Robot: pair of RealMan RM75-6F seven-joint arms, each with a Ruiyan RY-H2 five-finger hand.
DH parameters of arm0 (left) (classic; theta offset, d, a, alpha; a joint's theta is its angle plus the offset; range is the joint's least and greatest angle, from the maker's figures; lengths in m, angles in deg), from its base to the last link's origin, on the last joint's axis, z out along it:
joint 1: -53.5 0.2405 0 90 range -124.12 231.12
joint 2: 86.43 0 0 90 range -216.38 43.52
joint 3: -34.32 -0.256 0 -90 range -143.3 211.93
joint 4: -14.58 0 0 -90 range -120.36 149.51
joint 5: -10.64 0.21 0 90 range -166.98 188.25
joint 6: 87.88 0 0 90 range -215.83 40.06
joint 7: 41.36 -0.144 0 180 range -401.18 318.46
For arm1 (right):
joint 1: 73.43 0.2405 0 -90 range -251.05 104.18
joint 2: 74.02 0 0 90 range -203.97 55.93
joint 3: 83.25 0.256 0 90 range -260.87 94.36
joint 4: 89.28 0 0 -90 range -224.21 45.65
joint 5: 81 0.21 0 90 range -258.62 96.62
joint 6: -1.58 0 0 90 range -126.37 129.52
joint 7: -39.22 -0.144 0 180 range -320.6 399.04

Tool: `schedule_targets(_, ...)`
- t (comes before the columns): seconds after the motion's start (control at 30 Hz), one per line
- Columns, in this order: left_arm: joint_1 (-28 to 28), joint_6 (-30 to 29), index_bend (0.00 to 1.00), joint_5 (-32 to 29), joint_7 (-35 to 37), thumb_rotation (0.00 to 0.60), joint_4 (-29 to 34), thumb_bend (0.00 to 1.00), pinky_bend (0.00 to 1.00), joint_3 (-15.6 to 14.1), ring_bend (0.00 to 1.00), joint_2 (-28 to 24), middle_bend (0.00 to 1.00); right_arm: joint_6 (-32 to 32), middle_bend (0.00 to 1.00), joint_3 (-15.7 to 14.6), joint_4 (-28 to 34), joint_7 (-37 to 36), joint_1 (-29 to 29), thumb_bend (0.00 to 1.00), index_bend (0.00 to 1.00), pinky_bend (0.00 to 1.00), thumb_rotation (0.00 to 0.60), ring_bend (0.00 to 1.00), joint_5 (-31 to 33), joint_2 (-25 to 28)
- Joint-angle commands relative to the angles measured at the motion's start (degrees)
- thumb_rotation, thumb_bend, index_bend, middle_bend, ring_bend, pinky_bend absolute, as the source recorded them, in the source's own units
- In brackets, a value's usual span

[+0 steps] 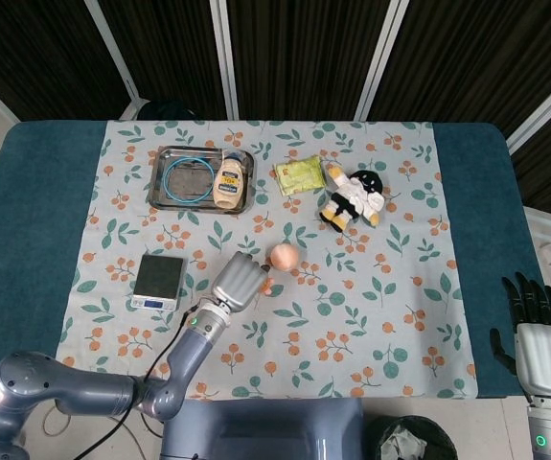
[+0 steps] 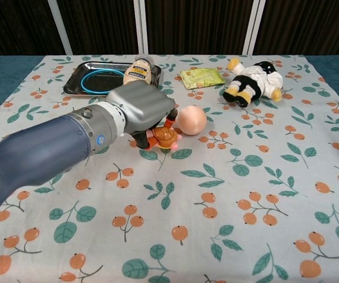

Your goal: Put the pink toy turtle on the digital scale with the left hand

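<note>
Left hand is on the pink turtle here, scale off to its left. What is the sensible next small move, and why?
Probably carry it toward the digital scale. The left hand grips the pink toy turtle, which seems raised off the cloth, beside the peach-coloured ball. In the head view the scale lies bare on the hand's left, so a short leftward carry away from the ball looks right.

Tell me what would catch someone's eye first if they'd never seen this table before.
Probably the big grey left hand in the middle of the floral cloth, closed over the small pink toy turtle, right beside a peach-coloured ball. Next, the black-and-white plush doll lying toward the far right, and the metal tray at far left holding a mayonnaise bottle. The digital scale sits bare, left of the hand.
</note>
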Motion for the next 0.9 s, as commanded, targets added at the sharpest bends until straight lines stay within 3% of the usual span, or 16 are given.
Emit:
schedule_targets(0.03, 1.6, -1.3, 0.44, 2.6, 1.6, 0.600, 2.4, 0.45, 0.59, -1.4, 0.48, -3.3, 0.62, 0.0, 0.00, 0.0, 0.0, 0.0, 0.0, 0.50, 0.01, 0.00, 0.600, 0.01, 0.0, 0.0)
schedule_targets(0.17, 4.8, -1.0, 0.44, 7.1, 7.5, 0.600, 5.9, 0.45, 0.58, -3.9, 0.48, -10.2, 0.63, 0.0, 0.00, -0.1, 0.1, 0.1, 0.0, 0.50, 0.01, 0.00, 0.600, 0.01, -0.2, -0.1)
schedule_targets(0.4, 10.9, -1.5, 0.44, 14.3, 18.4, 0.600, 5.5, 0.45, 0.57, -8.5, 0.47, -19.2, 0.61, 0.0, 0.00, -0.4, 0.5, 1.2, 0.1, 0.50, 0.01, 0.00, 0.600, 0.01, -0.5, -0.4)
schedule_targets(0.77, 18.7, -3.6, 0.44, 25.8, 31.5, 0.600, -0.6, 0.45, 0.57, -14.2, 0.47, -24.3, 0.61, 0.3, 0.00, -0.4, 0.5, 1.6, 0.2, 0.50, 0.01, 0.00, 0.600, 0.01, -0.4, -0.8)
schedule_targets(0.9, 20.7, -3.0, 0.44, 27.1, 35.3, 0.600, -4.4, 0.45, 0.57, -14.6, 0.46, -24.4, 0.60, 0.4, 0.00, -0.4, 0.4, 1.5, 0.2, 0.50, 0.01, 0.00, 0.600, 0.01, -0.2, -0.8)
